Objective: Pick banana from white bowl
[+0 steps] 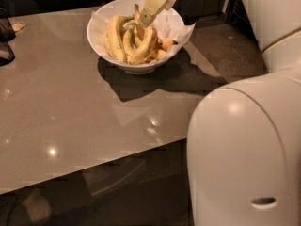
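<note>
The white bowl [123, 66] stands at the far right of the grey table, with crinkled white paper [184, 32] sticking out past its rim. Several bananas lie in it. A slender, curved, dull yellow banana [142, 47] lies near the middle, beside plumper pale-yellow bananas [115, 36] on the left. My gripper [142, 21] reaches down from the top into the bowl, its tip among the bananas just above the upper end of the curved one.
The glossy grey table [70, 112] has its front edge near me and its right edge just past the bowl. Dark objects [5, 36] stand at the far left. My white arm housing [244, 149] fills the right side.
</note>
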{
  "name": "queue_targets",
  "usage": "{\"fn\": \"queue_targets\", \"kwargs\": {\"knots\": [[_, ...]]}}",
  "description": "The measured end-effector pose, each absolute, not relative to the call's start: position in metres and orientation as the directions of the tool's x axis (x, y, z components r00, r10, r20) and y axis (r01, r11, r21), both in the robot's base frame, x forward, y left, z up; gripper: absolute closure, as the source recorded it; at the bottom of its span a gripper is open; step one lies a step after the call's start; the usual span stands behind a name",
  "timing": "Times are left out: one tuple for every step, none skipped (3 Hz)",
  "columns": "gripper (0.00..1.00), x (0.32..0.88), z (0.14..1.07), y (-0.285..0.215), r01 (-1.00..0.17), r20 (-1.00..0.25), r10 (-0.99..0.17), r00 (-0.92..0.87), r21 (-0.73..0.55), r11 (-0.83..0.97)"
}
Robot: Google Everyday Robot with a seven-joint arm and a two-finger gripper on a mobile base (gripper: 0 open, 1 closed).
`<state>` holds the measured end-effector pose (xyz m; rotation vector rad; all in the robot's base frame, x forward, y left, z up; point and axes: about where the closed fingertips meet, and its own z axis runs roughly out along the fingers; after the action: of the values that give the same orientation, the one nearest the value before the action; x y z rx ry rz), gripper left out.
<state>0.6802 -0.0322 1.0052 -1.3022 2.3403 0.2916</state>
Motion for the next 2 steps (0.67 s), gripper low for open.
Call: {"fn": "queue_targets", "kwargs": {"knots": [[0.28, 0.694, 0.994, -0.035, -0.824, -0.47, -0.73, -0.496, -0.01, 0.566], [0.29, 0.706, 0.985, -0.04, -0.803, -0.463, -0.711, -0.528, 0.001, 0.596]]}}
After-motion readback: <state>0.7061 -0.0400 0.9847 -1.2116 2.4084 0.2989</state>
